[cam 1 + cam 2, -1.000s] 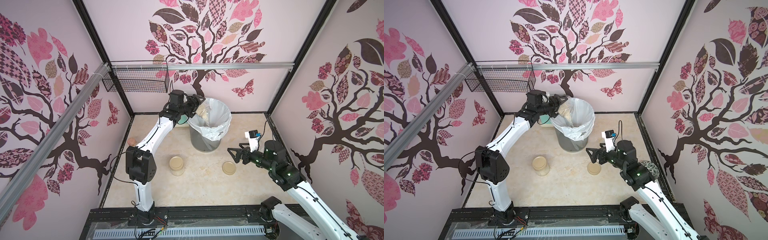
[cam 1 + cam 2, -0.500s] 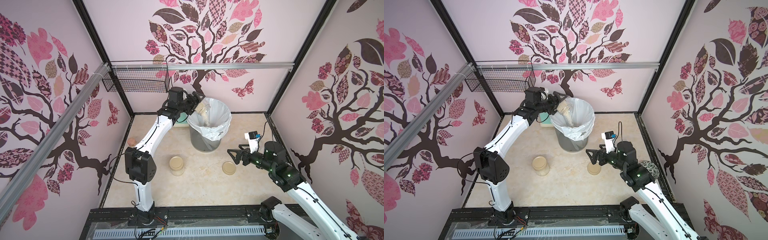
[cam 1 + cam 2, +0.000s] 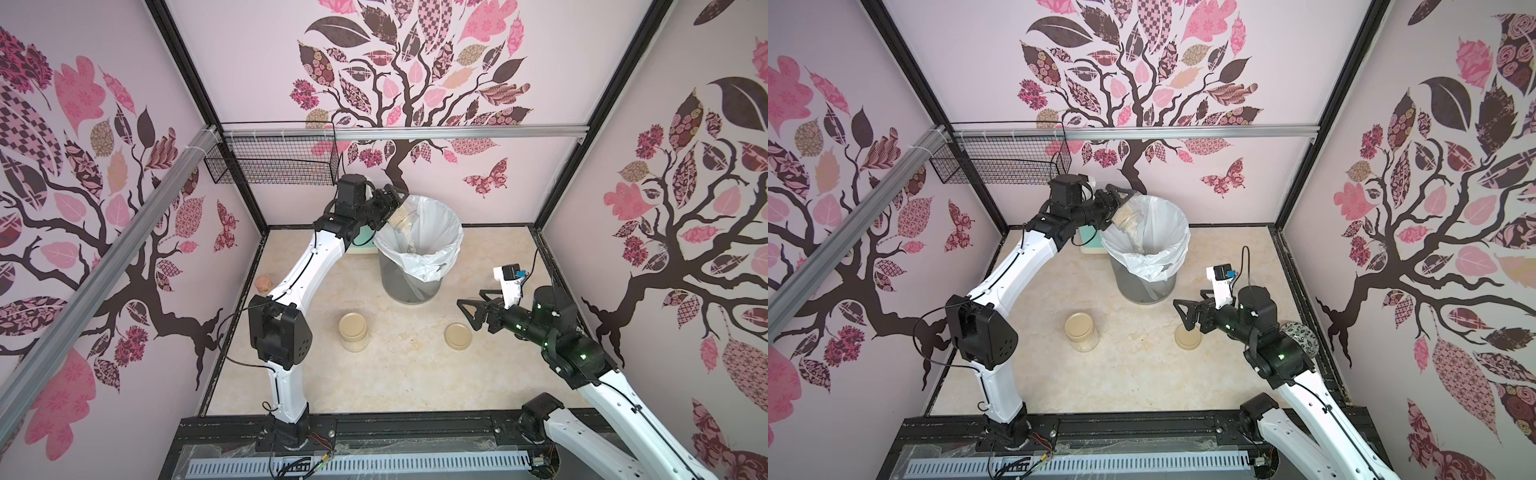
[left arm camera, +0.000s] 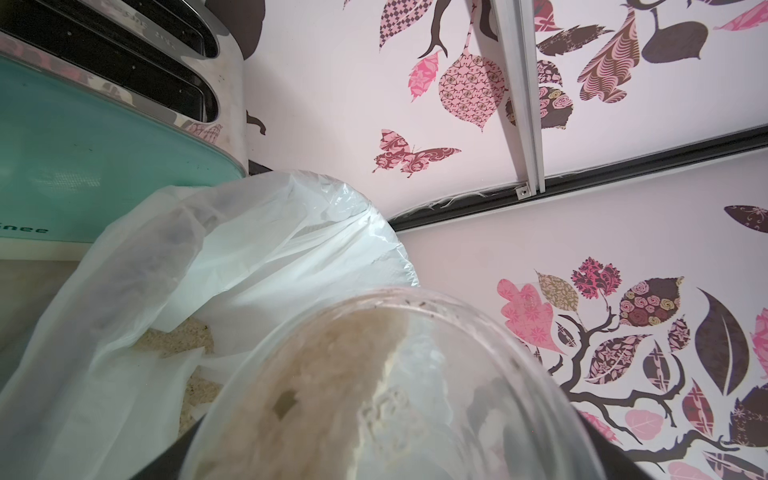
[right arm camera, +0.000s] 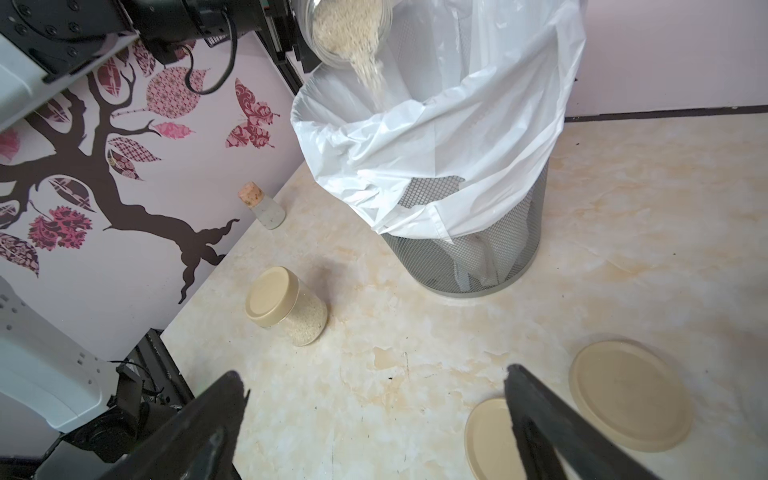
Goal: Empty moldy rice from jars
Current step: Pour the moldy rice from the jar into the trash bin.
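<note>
In front of the mesh bin (image 3: 409, 286), the right claw (image 5: 374, 379) hangs spread wide and empty above the marbled surface (image 3: 374, 374), just beside two loose beige lids (image 5: 631, 395). Also in front of the bin, towards the left arm's side, a closed jar (image 3: 353, 330) of rice stands upright. Over the bin's rim on that same side, the left claw (image 3: 390, 203) pinches an open jar (image 3: 403, 219) tipped mouth-down, and moldy rice (image 5: 372, 79) streams from it into the white liner (image 3: 440, 249)

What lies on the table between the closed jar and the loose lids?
Nothing: that stretch of table between the closed jar and the loose lids is bare, as the right wrist view shows.
</note>
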Robot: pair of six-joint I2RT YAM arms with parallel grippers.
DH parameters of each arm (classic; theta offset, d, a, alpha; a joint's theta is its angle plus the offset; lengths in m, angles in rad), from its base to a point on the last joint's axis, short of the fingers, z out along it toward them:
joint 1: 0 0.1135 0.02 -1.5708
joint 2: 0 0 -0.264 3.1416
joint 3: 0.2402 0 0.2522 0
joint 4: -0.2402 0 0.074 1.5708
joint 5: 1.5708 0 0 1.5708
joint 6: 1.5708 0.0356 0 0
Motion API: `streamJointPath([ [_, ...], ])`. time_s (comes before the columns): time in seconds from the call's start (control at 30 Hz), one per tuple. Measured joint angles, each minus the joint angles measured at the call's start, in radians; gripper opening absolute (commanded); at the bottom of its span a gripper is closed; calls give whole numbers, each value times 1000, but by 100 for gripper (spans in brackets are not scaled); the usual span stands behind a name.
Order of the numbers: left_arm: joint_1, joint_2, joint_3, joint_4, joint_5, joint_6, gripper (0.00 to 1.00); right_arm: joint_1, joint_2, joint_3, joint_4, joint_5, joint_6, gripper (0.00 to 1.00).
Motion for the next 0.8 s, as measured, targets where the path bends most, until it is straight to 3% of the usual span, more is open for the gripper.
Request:
streamJointPath([
  [0.8,-13,-39,19,-68,-106,150,66,0,-175,-132,-34,42,72,99],
])
